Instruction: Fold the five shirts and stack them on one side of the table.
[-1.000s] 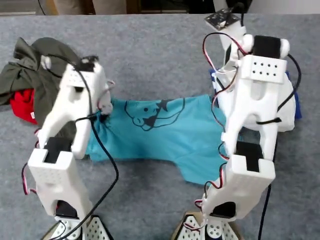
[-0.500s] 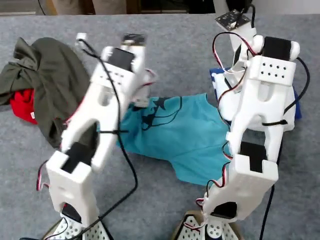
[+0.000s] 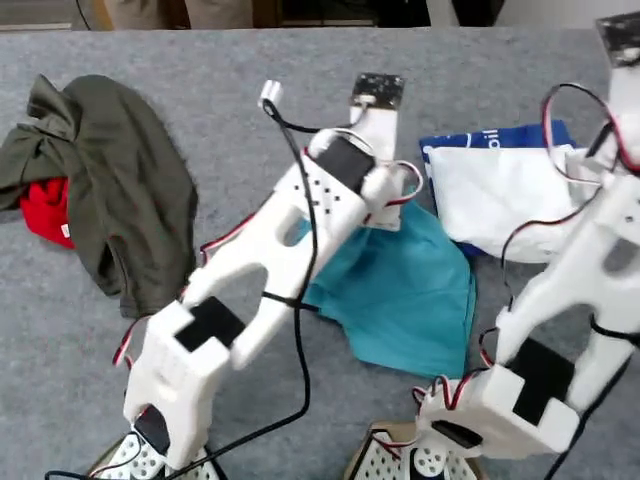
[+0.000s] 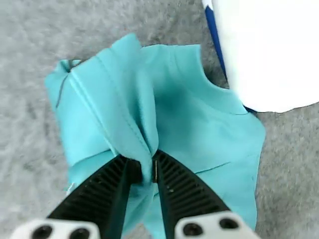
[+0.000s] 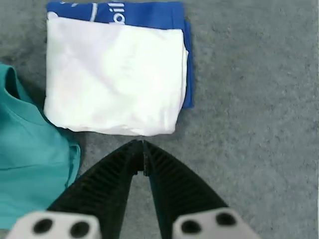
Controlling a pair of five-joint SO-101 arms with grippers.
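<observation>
The left pincer (image 4: 152, 169) is clamped on a bunched fold of the teal shirt (image 3: 405, 295), its jaws nearly together with cloth pinched between them. The left arm reaches slantwise across the counter (image 3: 300, 90), so the grip sits over the shirt's far edge, just beside the white shirt (image 3: 495, 200).

The teal shirt lies doubled near the middle of the counter. Its long axis runs from the far side toward the arm bases, and its right edge touches or slips under the white shirt. The white shirt is folded and rests on the folded blue shirt (image 3: 480, 140); together they make the stack on the right.

The stack lies to the right of the held fold, close by, so a short sideways carry looks enough to reach it. The teal shirt probably needs another fold first, across its long axis.

The right pincer (image 5: 143, 149) is shut on nothing, just off the white shirt's edge and nearer the stack than the left one.

The olive shirt (image 3: 120, 190) and red shirt (image 3: 40, 215) lie crumpled together at far left.
</observation>
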